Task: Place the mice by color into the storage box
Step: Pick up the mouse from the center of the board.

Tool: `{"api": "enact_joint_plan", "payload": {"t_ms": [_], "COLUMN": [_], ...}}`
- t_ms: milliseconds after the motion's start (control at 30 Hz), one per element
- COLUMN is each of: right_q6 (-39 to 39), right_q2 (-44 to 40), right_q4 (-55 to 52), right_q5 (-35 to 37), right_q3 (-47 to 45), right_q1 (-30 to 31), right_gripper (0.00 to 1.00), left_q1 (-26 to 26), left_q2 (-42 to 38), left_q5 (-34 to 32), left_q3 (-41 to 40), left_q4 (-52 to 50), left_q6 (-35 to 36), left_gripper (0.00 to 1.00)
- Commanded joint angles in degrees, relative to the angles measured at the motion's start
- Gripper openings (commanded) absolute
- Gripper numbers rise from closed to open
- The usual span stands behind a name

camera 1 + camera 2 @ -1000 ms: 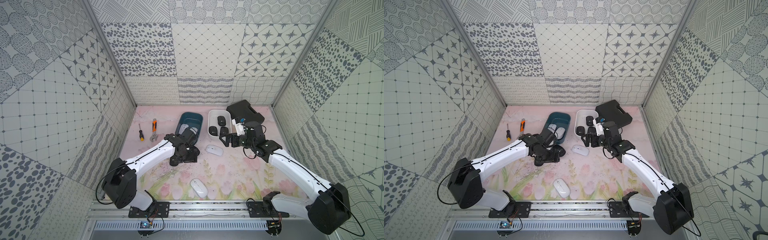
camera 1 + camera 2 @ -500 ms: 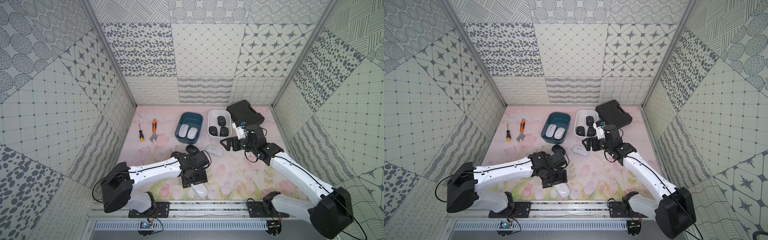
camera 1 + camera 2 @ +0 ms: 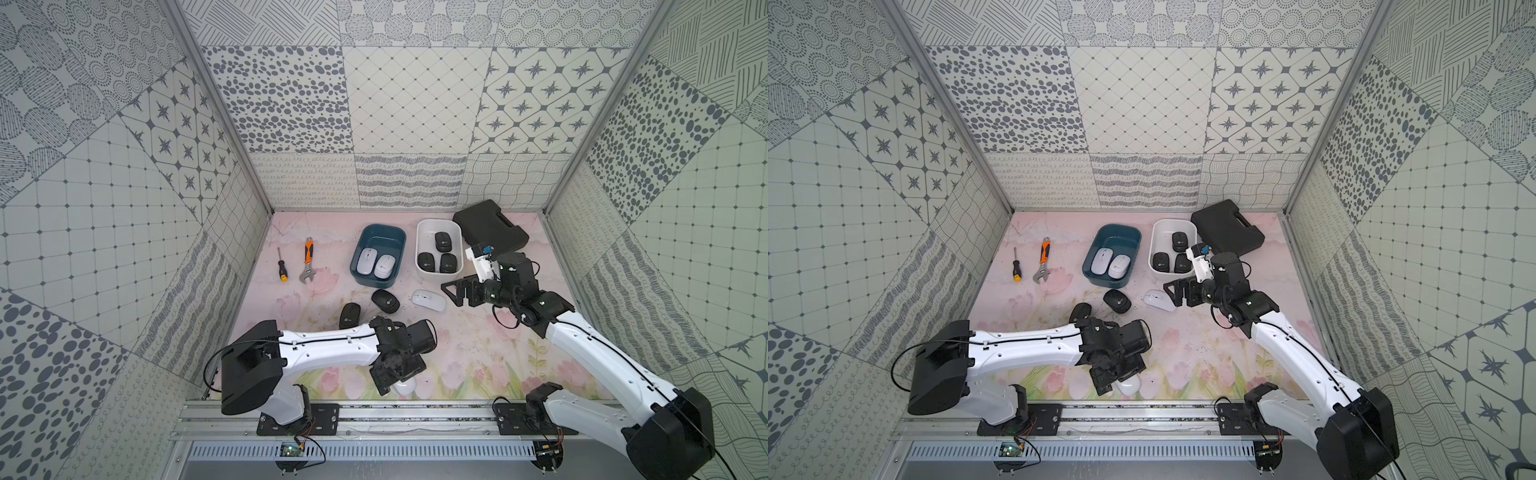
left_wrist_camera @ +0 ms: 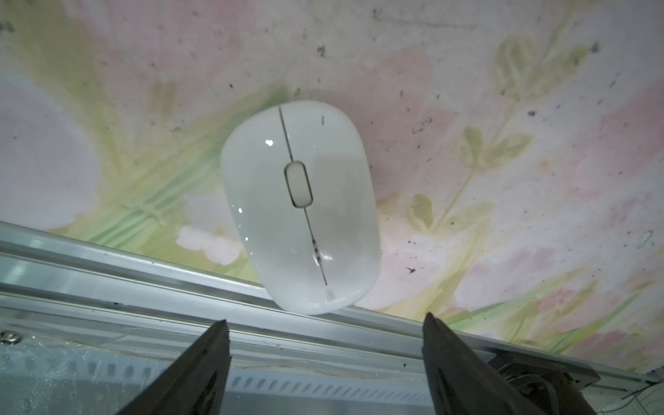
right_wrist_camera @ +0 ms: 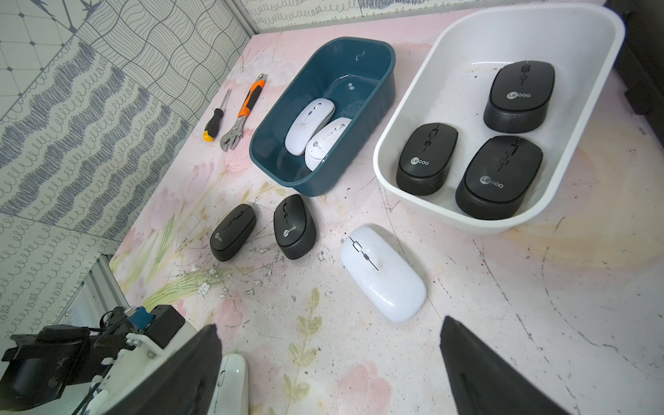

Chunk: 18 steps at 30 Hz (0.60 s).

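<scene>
Near front rail (image 4: pixel 107 258), white mouse (image 4: pixel 300 208) hovered over by left gripper (image 4: pixel 326 320), jaws spread; right gripper (image 5: pixel 328 323) likewise spread, nothing held.

Obs: left arm (image 3: pixel 328 345) lay low, forearm stretched sideways, wrist bent down; left gripper (image 4: pixel 326 319) pointed downward, jaws wide apart, nothing between them. The right arm (image 3: pixel 590 361) reached forward and inward; right gripper (image 5: pixel 328 323) tilted down, jaws fully spread, empty.
</scene>
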Motion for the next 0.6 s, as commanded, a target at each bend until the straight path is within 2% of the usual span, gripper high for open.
{"api": "enact_joint_plan", "payload": {"t_ms": [0, 133, 267, 567], "right_q6": [-1.5, -1.7, -2.2, -2.8], "right_q2": [-2.0, -3.2, -3.5, -4.9], "right_q4": [1.9, 2.2, 1.9, 1.9], "right_q5": [-1.4, -2.2, -2.4, -2.3], "right_q3": [-1.0, -1.9, -2.5, -3.8], "right_q1": [-0.1, -0.1, -0.1, -0.1], "right_gripper": [0.99, 0.99, 0.99, 0.99], "left_q1": [-0.5, 0.0, 1.1, 3.0], "left_q2": [1.6, 2.3, 5.7, 9.3], "left_q5": [-5.4, -7.1, -4.8, -3.1], "left_q3": [1.0, 0.6, 0.4, 0.9], "left_q4": [-3.8, -2.7, 0.5, 0.9], "left_q6": [-10.0, -10.2, -8.3, -4.5], "left_gripper": [0.87, 0.87, 0.86, 0.82]}}
